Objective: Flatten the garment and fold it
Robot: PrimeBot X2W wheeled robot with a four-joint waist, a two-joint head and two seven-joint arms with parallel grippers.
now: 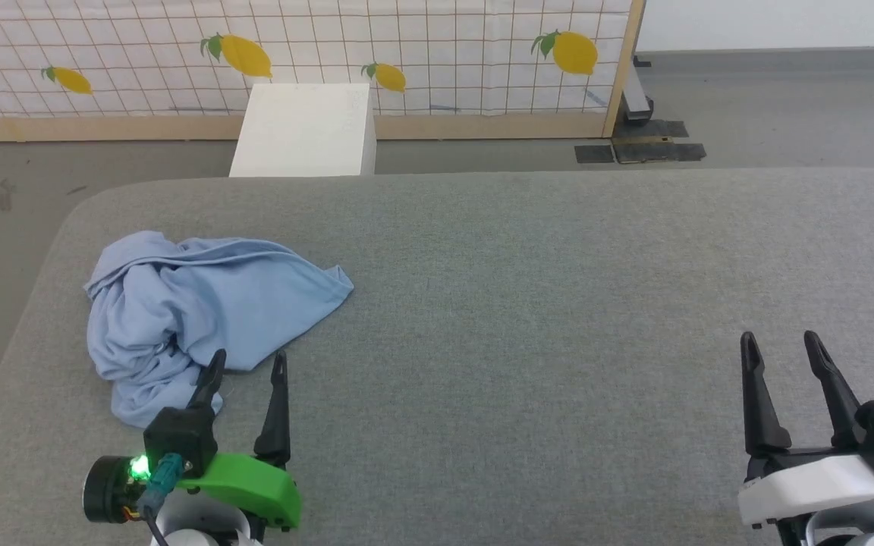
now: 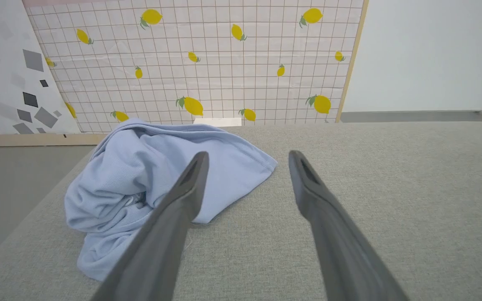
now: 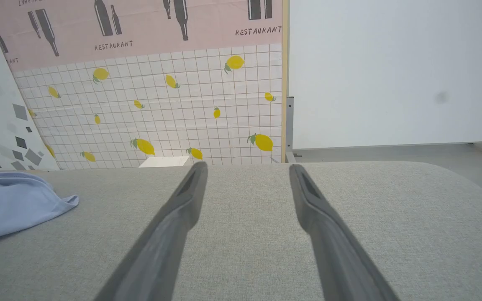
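Light-blue garment (image 1: 202, 303) sits bunched, frame left; we note left hand (image 1: 249, 356) and right hand (image 1: 778, 337) spread, empty. Risk: pinching several layers could drag the heap.

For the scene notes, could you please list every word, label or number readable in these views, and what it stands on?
"RESTAURANT": printed twice on the pink poster, beneath the bottle drawings.
Further lettering at that poster's top and left edges: cut off, unreadable.
The garment: no print or label shows.
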